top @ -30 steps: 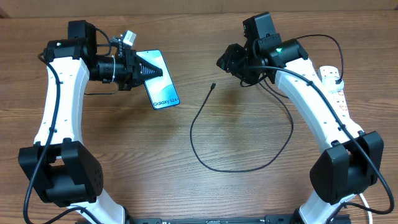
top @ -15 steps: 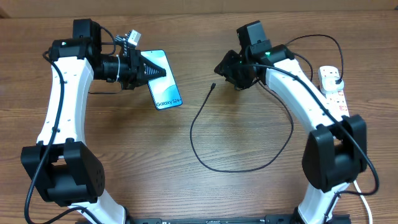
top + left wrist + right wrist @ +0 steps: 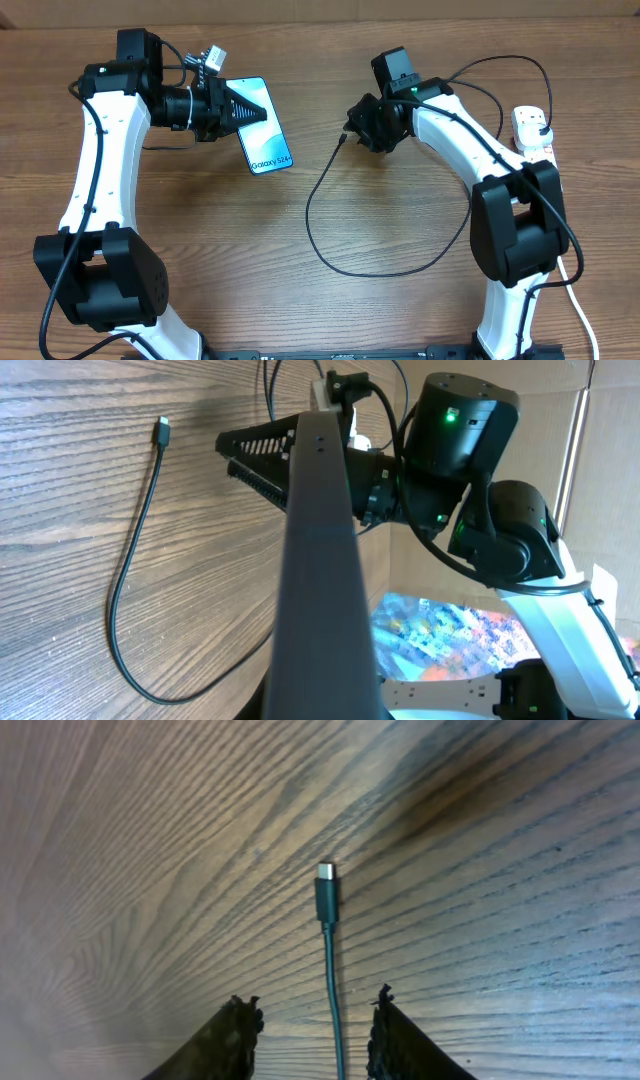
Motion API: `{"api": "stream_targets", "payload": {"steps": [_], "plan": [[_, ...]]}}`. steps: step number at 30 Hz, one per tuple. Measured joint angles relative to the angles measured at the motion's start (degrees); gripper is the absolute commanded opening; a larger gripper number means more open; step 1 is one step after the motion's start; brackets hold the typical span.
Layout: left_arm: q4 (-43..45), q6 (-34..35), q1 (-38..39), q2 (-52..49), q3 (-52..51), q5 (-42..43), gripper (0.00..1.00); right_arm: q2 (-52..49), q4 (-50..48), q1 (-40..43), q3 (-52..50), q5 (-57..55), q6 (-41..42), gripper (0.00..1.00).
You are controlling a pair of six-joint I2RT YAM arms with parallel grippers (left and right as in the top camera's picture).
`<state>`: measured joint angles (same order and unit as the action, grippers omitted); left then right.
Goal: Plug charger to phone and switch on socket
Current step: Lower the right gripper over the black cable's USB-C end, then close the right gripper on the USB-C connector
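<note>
My left gripper (image 3: 238, 110) is shut on the phone (image 3: 264, 135), whose light blue screen reads "Galaxy S24". It holds the phone at the left of the table; in the left wrist view the phone (image 3: 322, 560) shows edge-on as a dark bar. The charger cable (image 3: 312, 225) lies in a loop on the wood, its connector tip (image 3: 343, 138) pointing away from the phone. My right gripper (image 3: 353, 124) is open just above the cable behind the tip. In the right wrist view the cable (image 3: 330, 980) runs between the open fingers (image 3: 315, 1020), with the tip (image 3: 325, 885) ahead.
The white power strip (image 3: 537, 140) with red switches lies at the far right edge, with a plug in its far end and its white cord (image 3: 582, 315) trailing toward the front. A cardboard wall runs along the back edge.
My right gripper has moved left and down to the cable's connector tip, open over it. My left gripper shifted the phone slightly right, then held still.
</note>
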<state>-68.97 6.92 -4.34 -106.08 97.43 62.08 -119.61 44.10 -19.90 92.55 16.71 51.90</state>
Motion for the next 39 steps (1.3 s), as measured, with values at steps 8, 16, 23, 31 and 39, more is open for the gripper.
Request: {"api": "stream_targets", "payload": {"steps": [8, 16, 23, 31, 39], "plan": [[2.4, 4.9, 0.0, 0.0, 0.0, 1.8, 0.04, 0.0, -1.7, 0.0, 0.0, 0.0, 1.0, 0.38], [5.2, 17.6, 0.0, 0.0, 0.0, 13.6, 0.04, -0.7, -3.2, 0.0, 0.0, 0.0, 2.9, 0.33], [6.4, 23.3, 0.0, 0.0, 0.0, 15.5, 0.04, -3.3, -3.5, -0.1, 0.0, 0.0, 3.4, 0.32], [10.9, 24.2, 0.0, 0.0, 0.0, 6.9, 0.04, -7.6, -5.4, -1.3, 0.0, 0.5, 3.1, 0.32], [11.0, 22.0, 0.0, 0.0, 0.0, 0.2, 0.04, -8.2, -6.6, -1.9, 0.0, 1.8, 2.3, 0.32]]}}
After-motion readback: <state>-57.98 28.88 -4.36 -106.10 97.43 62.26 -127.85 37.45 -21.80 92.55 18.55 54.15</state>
